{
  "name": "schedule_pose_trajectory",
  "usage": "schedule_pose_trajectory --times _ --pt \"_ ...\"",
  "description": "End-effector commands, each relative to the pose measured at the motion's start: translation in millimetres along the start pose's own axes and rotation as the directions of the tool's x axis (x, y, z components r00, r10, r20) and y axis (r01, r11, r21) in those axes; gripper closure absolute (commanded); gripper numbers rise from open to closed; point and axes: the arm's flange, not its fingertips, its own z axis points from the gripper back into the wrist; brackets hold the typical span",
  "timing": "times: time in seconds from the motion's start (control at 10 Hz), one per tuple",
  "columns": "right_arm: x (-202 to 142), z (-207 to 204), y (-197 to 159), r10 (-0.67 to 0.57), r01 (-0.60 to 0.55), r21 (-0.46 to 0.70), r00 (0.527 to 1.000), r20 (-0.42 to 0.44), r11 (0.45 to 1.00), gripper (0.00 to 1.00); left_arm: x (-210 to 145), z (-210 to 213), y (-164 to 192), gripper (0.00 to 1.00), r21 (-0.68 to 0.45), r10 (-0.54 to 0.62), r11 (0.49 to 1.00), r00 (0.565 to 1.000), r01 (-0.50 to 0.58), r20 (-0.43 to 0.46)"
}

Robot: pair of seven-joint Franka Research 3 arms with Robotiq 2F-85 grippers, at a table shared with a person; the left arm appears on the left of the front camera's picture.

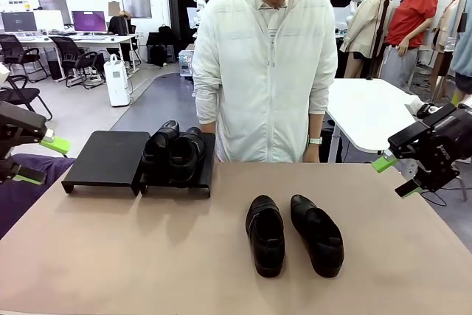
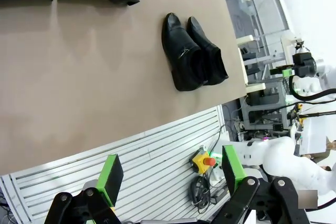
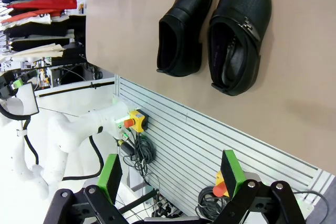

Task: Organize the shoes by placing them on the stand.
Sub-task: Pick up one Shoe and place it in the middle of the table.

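Left gripper (image 1: pixel 42 160) and right gripper (image 1: pixel 396 175) are both held wide open, with nothing between the green pads. In the front view the left gripper is seen at the picture's left edge, near the left end of the stand (image 1: pixel 107 156) but apart from it. The right gripper is seen at the right edge, off the side of the table (image 1: pixel 110 256) and well apart from every shoe. The stand is made up of two black platforms set side by side on the far left part of the table. The left platform is bare. On the right platform (image 1: pixel 209 158) two shoes (image 1: pixel 173 153) are set close together, side by side. Two more shoes lie on the table near its middle, a left one (image 1: pixel 265 235) and a right one (image 1: pixel 317 234), just beside each other and well apart from the stand. Their heels are turned toward the robot's side and their toes toward the person (image 1: pixel 265 71), who stands at the far edge in a white jacket with arms lowered. In the left wrist view the left gripper (image 2: pixel 171 170) is seen spread over the slatted panel at the robot's edge of the table, with the table pair (image 2: pixel 191 53) farther off. In the right wrist view the right gripper (image 3: pixel 170 171) is likewise seen spread and empty. The same pair (image 3: pixel 210 24) lies beyond it, and a small metal trim can be made out on one shoe.
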Motion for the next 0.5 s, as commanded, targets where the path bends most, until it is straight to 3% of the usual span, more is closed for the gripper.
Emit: schedule_pose_trajectory --times 0.0,0.2,0.4 --pt "1 3 4 -0.017 0.017 0.003 1.000 -0.003 1.000 0.00 2 1 2 0.03 -0.023 -0.014 1.000 1.000 0.014 0.001" --pt "0 0 0 0.000 0.000 0.000 1.000 0.000 1.000 0.00 2 1 2 0.03 -0.023 -0.014 1.000 1.000 0.014 0.001" --pt "29 -66 72 0.098 -0.128 -0.261 0.987 -0.125 0.957 0.00 2 1 2 0.03 -0.023 -0.014 1.000 1.000 0.014 0.001"
